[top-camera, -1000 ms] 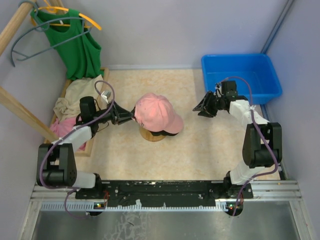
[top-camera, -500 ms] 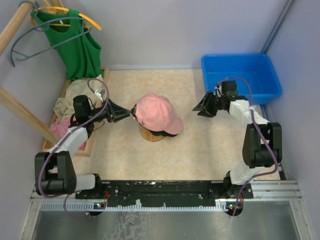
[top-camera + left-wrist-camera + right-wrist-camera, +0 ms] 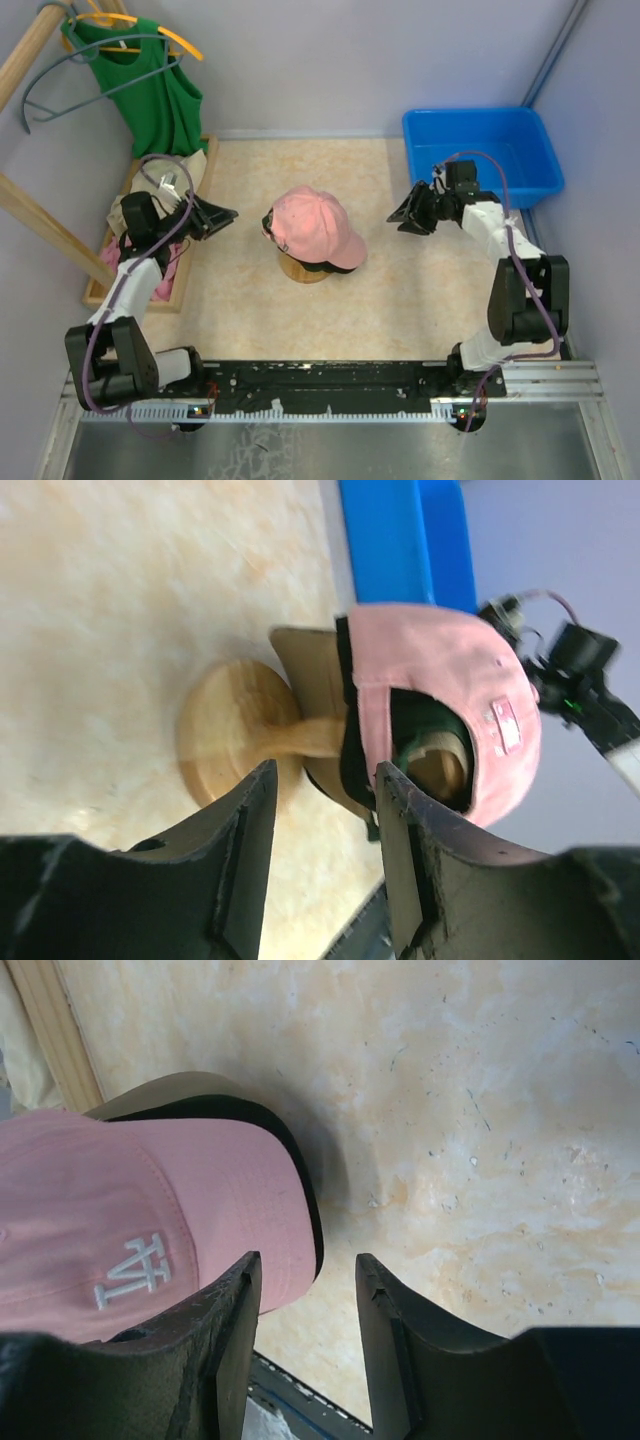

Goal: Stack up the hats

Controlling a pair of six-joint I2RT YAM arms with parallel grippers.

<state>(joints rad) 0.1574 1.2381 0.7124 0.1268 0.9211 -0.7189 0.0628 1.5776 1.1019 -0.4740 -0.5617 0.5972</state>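
Observation:
The pink cap (image 3: 310, 225) with a white logo sits on top of a stack of caps on a round wooden stand (image 3: 305, 270) at the table's middle. In the left wrist view the pink cap (image 3: 440, 670) shows its back opening, with dark green fabric (image 3: 415, 715) and a tan brim (image 3: 305, 660) beneath it. In the right wrist view the pink brim (image 3: 120, 1220) lies over a black brim (image 3: 300, 1175) and a tan brim (image 3: 170, 1085). My left gripper (image 3: 228, 215) (image 3: 322, 770) is open and empty, left of the stack and apart from it. My right gripper (image 3: 397, 218) (image 3: 305, 1260) is open and empty, to the right.
A blue bin (image 3: 480, 150) stands at the back right. A wooden tray (image 3: 205, 160) with pink and cream cloths (image 3: 135, 205) lies at the left, by my left arm. A green sleeveless top (image 3: 150, 90) hangs on a hanger at the back left beside a wooden rail (image 3: 40, 225).
My left gripper has drawn back to the left, away from the back of the pink cap, towards the tray. The right arm has hardly moved. The stack stays on the stand.

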